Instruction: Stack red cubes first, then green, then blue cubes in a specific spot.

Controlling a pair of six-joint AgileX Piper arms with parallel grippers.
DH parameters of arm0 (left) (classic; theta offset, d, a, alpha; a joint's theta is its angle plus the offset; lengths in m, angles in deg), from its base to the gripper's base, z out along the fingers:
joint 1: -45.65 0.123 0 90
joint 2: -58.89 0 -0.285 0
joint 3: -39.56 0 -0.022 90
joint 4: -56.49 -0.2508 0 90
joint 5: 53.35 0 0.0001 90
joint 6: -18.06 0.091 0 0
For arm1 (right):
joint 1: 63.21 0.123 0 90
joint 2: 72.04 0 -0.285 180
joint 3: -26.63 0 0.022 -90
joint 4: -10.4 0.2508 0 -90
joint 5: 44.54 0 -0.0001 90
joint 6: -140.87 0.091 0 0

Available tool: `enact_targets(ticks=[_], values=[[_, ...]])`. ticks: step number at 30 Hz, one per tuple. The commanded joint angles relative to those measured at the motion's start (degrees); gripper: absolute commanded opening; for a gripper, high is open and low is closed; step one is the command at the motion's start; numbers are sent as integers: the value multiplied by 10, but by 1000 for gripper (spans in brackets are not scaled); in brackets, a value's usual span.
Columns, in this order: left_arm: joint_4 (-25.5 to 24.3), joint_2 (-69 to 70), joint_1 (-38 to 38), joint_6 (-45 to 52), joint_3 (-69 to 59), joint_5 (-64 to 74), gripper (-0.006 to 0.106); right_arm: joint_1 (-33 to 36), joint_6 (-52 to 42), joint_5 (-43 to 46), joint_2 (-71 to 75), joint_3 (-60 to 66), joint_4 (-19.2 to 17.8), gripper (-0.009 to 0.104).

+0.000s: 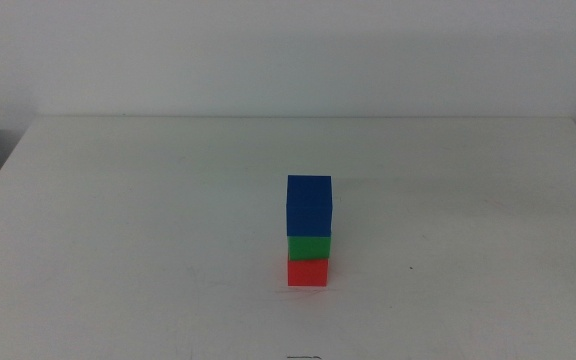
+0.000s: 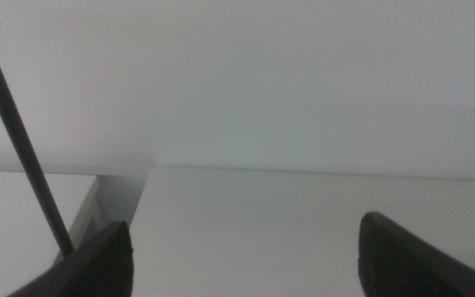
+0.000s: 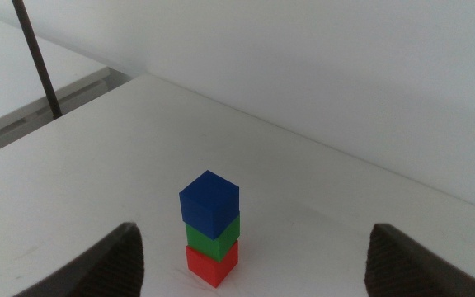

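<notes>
On red cube (image 1: 308,272): green (image 1: 309,247), blue (image 1: 309,205).

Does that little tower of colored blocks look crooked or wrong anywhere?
Nothing stands out. The red cube sits on the table, the green cube on it and the blue cube on top, upright and roughly aligned. Both grippers are open and clear of it.

I get soft, even, bright light with no glare on the white surface (image 1: 118,230). The cube stack (image 1: 309,232) throws only a faint shadow. My left wrist view is hazy, its dark fingers (image 2: 105,264) blurred.
</notes>
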State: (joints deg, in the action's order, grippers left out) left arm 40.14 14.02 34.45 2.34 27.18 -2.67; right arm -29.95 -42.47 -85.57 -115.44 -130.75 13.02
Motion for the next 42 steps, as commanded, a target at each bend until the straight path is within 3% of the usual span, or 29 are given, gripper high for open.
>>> enact_targets(ticks=[1, 5, 10, 12, 15, 19, 21, 25, 28, 32, 37, 42], values=[[-4, 5, 0, -4, 3, -47, 94, -4, -7, 44, -2, -10, -11, 72], [18, 30, 0, -4, -45, -50, 94, -5, -7, 81, -1, 13, -46, 72], [20, 78, 0, -4, -137, -108, 94, -24, -7, 201, 14, 67, -114, 72], [5, 99, 0, -4, -184, -151, 94, -56, -7, 241, 19, 95, -97, 72], [1, 128, 0, -4, -254, -214, 94, -120, -7, 267, 29, 141, -31, 72], [39, 167, 0, -4, -344, -271, 94, -221, -7, 269, 51, 204, 20, 72], [65, 188, 0, -4, -382, -286, 94, -267, -7, 271, 68, 239, 16, 72], [71, 237, 1, -4, -454, -297, 94, -320, -7, 291, 122, 315, 10, 72], [87, 283, 16, -4, -494, -303, 94, -324, -7, 294, 179, 377, 10, 72], [146, 340, 70, -4, -531, -303, 94, -324, -7, 297, 238, 457, -8, 72], [152, 383, 126, -4, -566, -318, 94, -324, -7, 299, 291, 528, -16, 72], [151, 390, 130, -4, -619, -439, 94, -324, -7, 307, 319, 552, -17, 72]])
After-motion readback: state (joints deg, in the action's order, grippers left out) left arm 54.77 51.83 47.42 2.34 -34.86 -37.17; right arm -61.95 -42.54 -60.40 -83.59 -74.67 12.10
